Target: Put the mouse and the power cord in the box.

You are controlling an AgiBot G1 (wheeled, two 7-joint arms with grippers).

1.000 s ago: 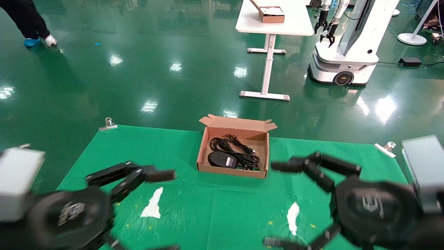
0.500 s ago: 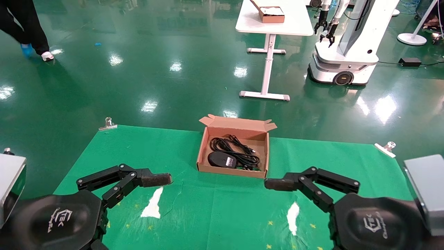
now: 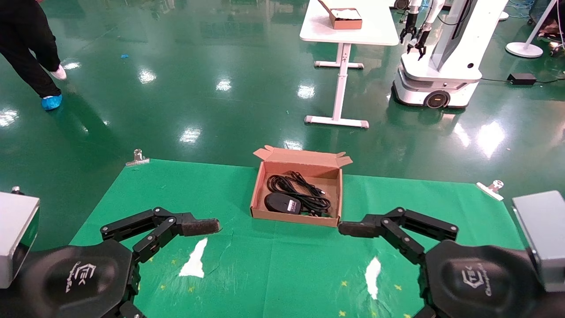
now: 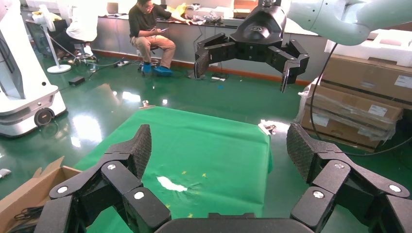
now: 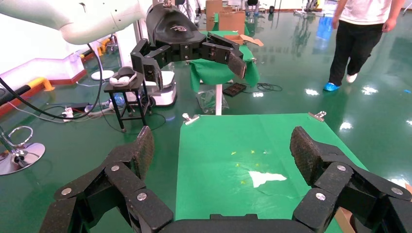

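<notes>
The brown cardboard box [image 3: 261, 187] stands open at the far middle of the green cloth. Inside it lies the black mouse [image 3: 281, 203], label up, with the coiled black power cord [image 3: 303, 191] beside and behind it. My left gripper [image 4: 219, 145] is open and empty, hovering over the near left of the cloth, its upper finger [image 3: 201, 226] left of the box. My right gripper [image 5: 224, 148] is also open and empty on the near right, with its finger [image 3: 353, 229] close to the box's front right corner. Neither touches the box.
Two white tears [image 3: 194, 261] [image 3: 373, 274] mark the green cloth [image 3: 176, 194]. Metal clips [image 3: 137, 157] [image 3: 492, 187] hold its far corners. Beyond, on the green floor, stand a white table [image 3: 348, 26], another robot [image 3: 441, 57], and a person [image 3: 31, 53] walks at far left.
Both grippers have steadied over the near cloth, still open. The person at far left has stepped closer. Box, mouse and cord have not moved.
</notes>
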